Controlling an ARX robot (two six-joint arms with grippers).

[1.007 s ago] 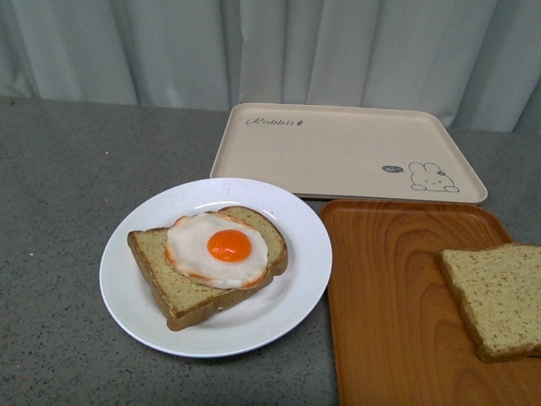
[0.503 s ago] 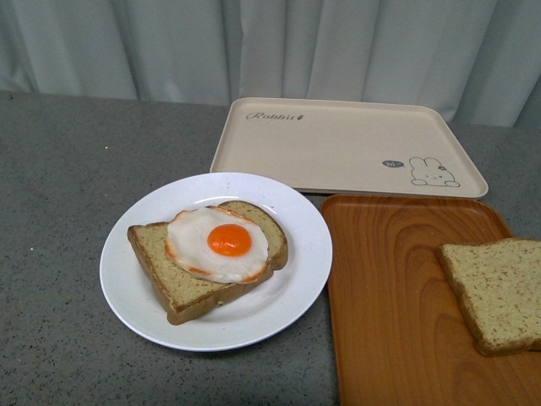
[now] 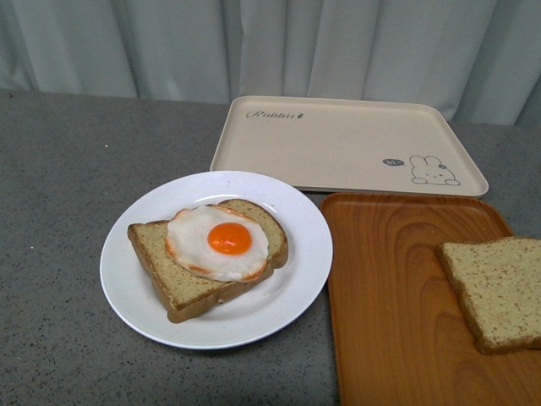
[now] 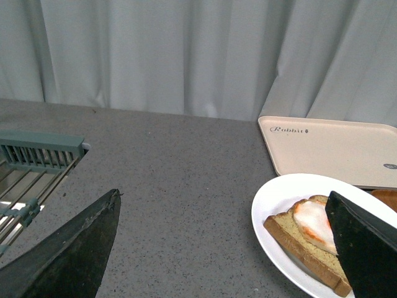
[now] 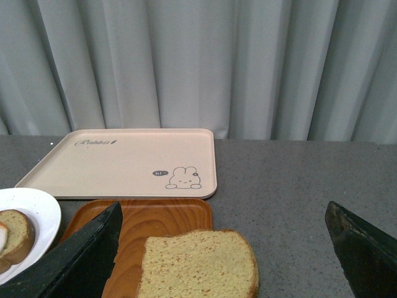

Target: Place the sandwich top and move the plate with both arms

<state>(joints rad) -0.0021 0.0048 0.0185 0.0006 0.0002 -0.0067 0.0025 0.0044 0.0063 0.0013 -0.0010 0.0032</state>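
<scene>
Front view: sandwich top (image 3: 499, 292) is found lower right on wood-grain tray (image 3: 389, 296), unplaced; plate (image 3: 127, 279) lower left. Left gripper (image 4: 222, 194) and right gripper (image 5: 223, 205) are spread wide, empty, presumably readied for pickup.

Glossy white plate (image 3: 135, 288), wood-grain orange-brown tray (image 3: 397, 296), matt beige tray (image 3: 338, 144), speckled grey tabletop (image 3: 59, 169), porous bread (image 3: 499, 288)

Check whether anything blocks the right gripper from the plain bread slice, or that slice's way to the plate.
Nothing visible does. The right gripper is open, and the plain bread slice lies bare on the wooden tray in front of it. Between the slice and the plate there is only bare tray.
</scene>
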